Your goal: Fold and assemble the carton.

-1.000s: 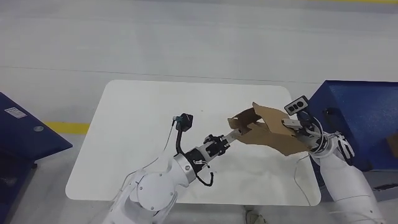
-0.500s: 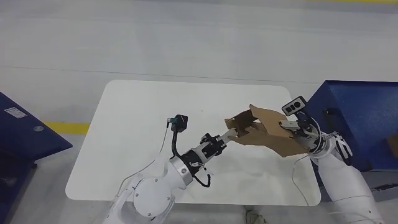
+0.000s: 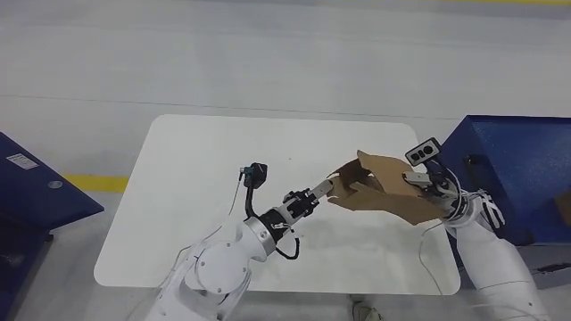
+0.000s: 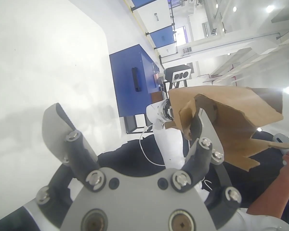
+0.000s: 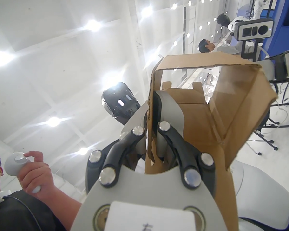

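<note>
Right fingers [image 5: 168, 111]: narrow, clamped on one wall of the brown corrugated cardboard carton [image 5: 233, 111], one finger inside that wall and the other outside it. The right gripper [image 5: 152, 111] holds the carton by this wall alone.
Left fingers [image 4: 203, 126]: spread wide and gripping nothing. One fingertip lies against a small end flap [image 4: 185, 121] of the carton. The other stands well apart from it, over the white rounded table [image 3: 196, 196].
Left gripper [image 4: 127, 110]: at the carton's open end, opposite the right gripper.
Carton: between the two sets of fingers and, as far as can be judged, lifted off the table. Beyond the right fingertips its walls stand up as an open, slightly skewed rectangle. At the end toward the left fingers the flaps hang loose and unfolded.
Step in hand: most likely tucking in the end flap on the left fingers' side, with the right fingers bracing the body. The carton is opened out but no end is closed yet, so the task looks less than half done.
Next move: the touching left finger should press the flap inward along its crease, toward the right fingers. That calls for a firm clamp on the wall and a gentle push, or the carton may twist or collapse out of square.
</note>
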You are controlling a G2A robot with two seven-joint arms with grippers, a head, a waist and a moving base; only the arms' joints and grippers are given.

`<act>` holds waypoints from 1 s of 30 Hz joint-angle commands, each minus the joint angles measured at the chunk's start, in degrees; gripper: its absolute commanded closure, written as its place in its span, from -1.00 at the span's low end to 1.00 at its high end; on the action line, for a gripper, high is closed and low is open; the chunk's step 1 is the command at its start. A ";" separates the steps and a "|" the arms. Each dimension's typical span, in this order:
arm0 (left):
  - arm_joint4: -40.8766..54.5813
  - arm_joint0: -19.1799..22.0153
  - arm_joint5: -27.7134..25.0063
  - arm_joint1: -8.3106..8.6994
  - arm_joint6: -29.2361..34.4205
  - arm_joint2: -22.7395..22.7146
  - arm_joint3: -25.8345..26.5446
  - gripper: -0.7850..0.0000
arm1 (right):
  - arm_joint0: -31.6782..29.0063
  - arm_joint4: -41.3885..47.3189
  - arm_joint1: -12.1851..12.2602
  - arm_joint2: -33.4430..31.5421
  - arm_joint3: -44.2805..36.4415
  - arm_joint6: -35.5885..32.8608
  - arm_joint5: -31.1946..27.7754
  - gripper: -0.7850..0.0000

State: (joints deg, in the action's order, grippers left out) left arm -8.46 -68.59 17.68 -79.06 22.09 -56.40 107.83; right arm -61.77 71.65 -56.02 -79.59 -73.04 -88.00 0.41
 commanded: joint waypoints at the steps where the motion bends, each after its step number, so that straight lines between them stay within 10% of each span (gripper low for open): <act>1: 0.30 0.27 -0.03 -0.07 0.20 0.10 -0.54 -1.00 | -0.02 0.07 -0.04 -0.07 0.05 0.00 -0.04 1.00; 30: -0.08 -1.01 -2.82 0.30 1.51 -2.05 0.54 -1.00 | 0.10 -1.28 -0.97 0.06 1.09 4.36 -1.23 1.00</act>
State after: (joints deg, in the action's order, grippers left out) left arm -8.56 -69.59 14.87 -78.76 23.62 -58.44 108.37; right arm -61.31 70.25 -56.99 -79.10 -71.81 -85.58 -0.76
